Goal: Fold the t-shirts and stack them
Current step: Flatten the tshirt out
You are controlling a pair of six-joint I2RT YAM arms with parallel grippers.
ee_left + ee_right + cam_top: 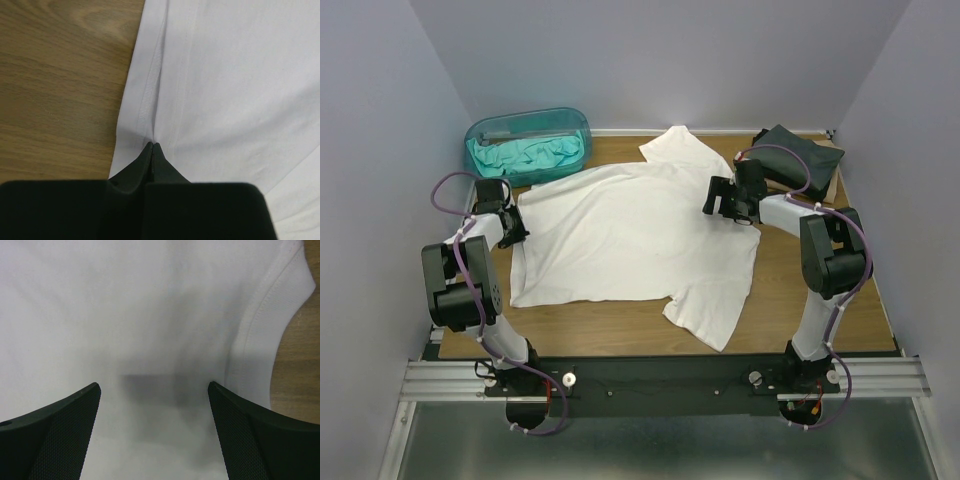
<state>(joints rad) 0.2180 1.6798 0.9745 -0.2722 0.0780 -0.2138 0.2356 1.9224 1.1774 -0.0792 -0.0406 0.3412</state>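
The white t-shirt lies spread on the wooden table, one sleeve toward the arm bases and the other toward the back wall. At its left hem the left gripper is pressed together, pinching the cloth. Only the left wrist view shows this; from above the wrist hides the tips. Over the shirt's right side the right gripper is spread wide, holding nothing; the right wrist view adds a curved stitched edge. Past the shirt's far left, a plastic tub half-veils a crumpled teal t-shirt. Past its far right lies a dark folded t-shirt, partly behind a cable.
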